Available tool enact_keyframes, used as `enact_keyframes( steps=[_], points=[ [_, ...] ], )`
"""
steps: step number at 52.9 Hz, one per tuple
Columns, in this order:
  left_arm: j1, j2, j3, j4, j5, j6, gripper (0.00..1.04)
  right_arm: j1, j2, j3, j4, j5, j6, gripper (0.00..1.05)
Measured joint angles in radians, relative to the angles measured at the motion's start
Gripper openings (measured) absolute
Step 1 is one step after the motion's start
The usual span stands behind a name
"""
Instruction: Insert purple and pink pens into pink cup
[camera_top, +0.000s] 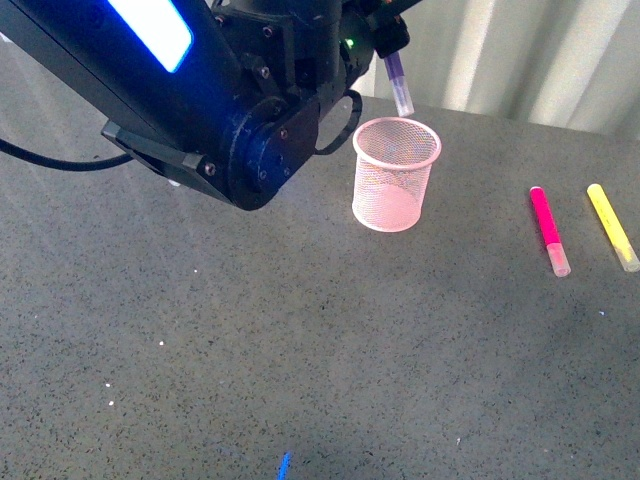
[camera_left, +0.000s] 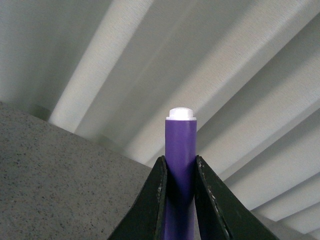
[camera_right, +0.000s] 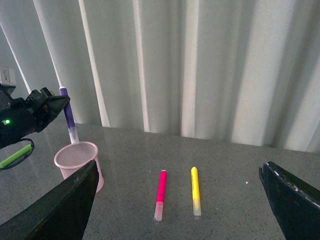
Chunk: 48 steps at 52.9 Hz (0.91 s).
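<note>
While the left arm (camera_top: 200, 90) reaches over the grey speckled table (camera_top: 300, 350), its dark housing fills the upper left of the front view. The left gripper (camera_left: 180, 161) is clamped on the purple pen (camera_top: 400, 88), both fingers pressed against the barrel. The pen stands nearly upright, clear cap down, and its lower end meets the far rim of the pink cup (camera_top: 390, 190); whether the tip is inside the rim cannot be determined. The cup stands upright on the table near the white pleated curtain (camera_right: 200, 65). The right gripper (camera_right: 179, 167) has its jaws wide apart and holds nothing. The pink pen (camera_top: 547, 228) lies flat on the table, well apart from the cup on its right, clear cap toward the robot, with the yellow marker (camera_top: 610, 225) just beside it and roughly parallel. A lime green marker (camera_right: 13, 157) is partly visible on the opposite side of the cup.
</note>
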Motion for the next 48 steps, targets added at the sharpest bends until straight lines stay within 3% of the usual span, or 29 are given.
enact_keyframes(
  steps=[43, 48],
  points=[
    [0.002, 0.095, 0.059, 0.028, -0.01, 0.058, 0.12, 0.0, 0.0, 0.0, 0.0, 0.0, 0.0, 0.98],
    [0.005, 0.099, 0.058, 0.028, -0.009, 0.058, 0.26, 0.0, 0.0, 0.0, 0.0, 0.0, 0.0, 0.98]
  ],
)
